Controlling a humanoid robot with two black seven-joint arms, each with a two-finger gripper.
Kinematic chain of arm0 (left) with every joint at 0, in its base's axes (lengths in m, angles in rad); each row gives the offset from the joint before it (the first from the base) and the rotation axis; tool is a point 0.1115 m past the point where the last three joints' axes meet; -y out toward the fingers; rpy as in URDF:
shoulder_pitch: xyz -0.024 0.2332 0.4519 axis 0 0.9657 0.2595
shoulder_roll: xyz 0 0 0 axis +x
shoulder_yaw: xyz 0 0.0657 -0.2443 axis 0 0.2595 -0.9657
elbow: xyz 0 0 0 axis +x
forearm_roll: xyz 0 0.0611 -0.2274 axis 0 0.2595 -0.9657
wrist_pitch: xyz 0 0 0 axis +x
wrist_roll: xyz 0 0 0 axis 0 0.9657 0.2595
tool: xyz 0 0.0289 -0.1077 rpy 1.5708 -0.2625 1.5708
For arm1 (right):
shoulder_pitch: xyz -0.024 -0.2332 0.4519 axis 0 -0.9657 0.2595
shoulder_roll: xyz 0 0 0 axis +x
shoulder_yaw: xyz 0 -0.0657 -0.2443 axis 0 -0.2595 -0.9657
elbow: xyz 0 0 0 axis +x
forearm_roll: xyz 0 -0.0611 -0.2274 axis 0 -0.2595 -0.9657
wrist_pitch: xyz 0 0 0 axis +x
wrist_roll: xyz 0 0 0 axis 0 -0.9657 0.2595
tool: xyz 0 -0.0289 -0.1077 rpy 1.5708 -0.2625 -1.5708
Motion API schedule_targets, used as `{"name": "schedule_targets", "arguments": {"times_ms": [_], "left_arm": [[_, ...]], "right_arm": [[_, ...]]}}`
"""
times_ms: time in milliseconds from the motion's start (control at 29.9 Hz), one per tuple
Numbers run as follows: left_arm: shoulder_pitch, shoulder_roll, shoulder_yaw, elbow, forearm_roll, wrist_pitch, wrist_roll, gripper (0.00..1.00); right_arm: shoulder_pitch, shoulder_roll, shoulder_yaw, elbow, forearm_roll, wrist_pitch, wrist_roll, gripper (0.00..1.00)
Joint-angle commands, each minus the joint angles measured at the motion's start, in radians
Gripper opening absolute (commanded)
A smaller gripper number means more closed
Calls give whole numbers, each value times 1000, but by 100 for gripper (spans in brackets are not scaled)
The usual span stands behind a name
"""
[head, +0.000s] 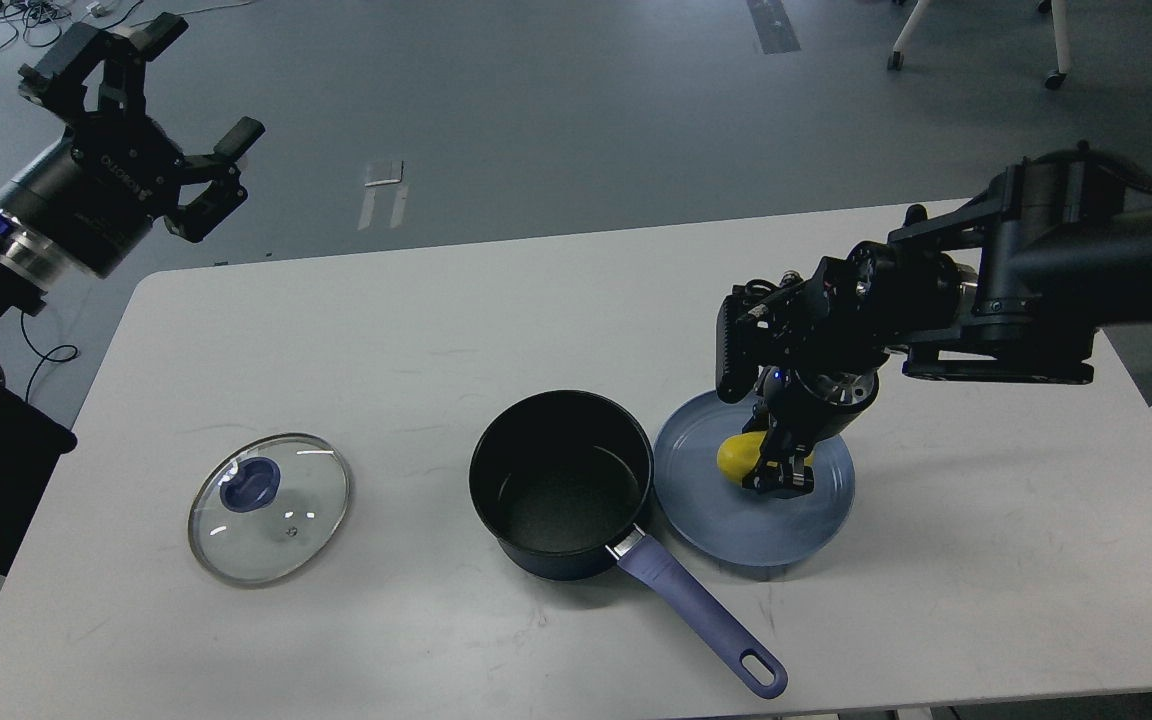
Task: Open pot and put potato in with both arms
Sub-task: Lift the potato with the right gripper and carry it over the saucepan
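You are looking down at the white table (pixel 356 330), where the pot (pixel 558 485) is sitting uncovered near the middle, its lavender handle (pixel 701 620) pointing toward the near right corner with the hole at the far tip. The glass lid (pixel 269 507) is lying flat on the table well to the left of the pot, knob up. Just right of the pot, touching its side, the blue plate (pixel 726 520) is lying under the potato (pixel 739 456), whose long axis is running roughly left to right. Your right gripper (pixel 776 475) is moving off with the potato, fingers closed around it. Your left gripper (pixel 151 120) is hanging spread wide beyond the table's far left corner, holding nothing.
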Motion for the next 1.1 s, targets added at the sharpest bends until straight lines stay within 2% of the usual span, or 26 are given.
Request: {"name": "schedule_targets", "arguments": {"times_ms": [0,301,468,702,1070], "left_arm": [[0,0,-2,-1,0,0,0,98],[0,-1,-2,-1,0,0,0,98],[0,-3,-4,-1,-1,0,0,98],[0,-12,-16,0,-6,0,0,98],[0,-11,-16,0,-8,0,0,98]], "right_arm": [[82,-18,2,1,90,-34,0,14],[159,36,68,-10,263,-52,0,15],[159,118,75,-19,341,-57,0,16],[129,255,67,-114,384,-88,0,16],[70,255,12,-110,457,-91,0,17]]}}
